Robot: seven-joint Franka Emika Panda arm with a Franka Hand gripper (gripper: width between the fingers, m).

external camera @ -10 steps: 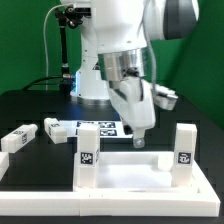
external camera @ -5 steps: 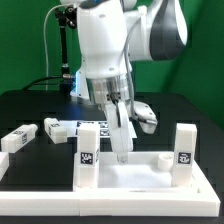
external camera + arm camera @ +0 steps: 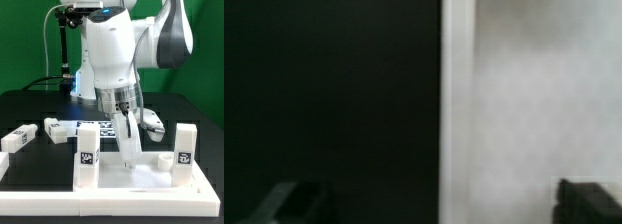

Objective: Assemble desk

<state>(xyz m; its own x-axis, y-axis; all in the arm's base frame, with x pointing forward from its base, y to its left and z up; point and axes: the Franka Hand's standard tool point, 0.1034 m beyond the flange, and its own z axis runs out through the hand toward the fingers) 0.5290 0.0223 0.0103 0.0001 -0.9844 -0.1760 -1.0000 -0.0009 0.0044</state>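
Gripper (image 3: 128, 158) sits low at desk top (image 3: 110, 180); contact indistinct. In the wrist view, blurred, cropped fingers (image 3: 589, 198) stand apart, gripping nothing.

No words, numbers or brand names can be read anywhere. The only signs are black-and-white square tags (image 3: 88, 157), too small to decode. One sits on the upright leg (image 3: 88, 135) at the exterior view's left and one on the other upright leg (image 3: 184, 140). There are two each on a lying leg (image 3: 18, 138) and a second lying leg (image 3: 58, 128), and several on the marker board (image 3: 100, 127).
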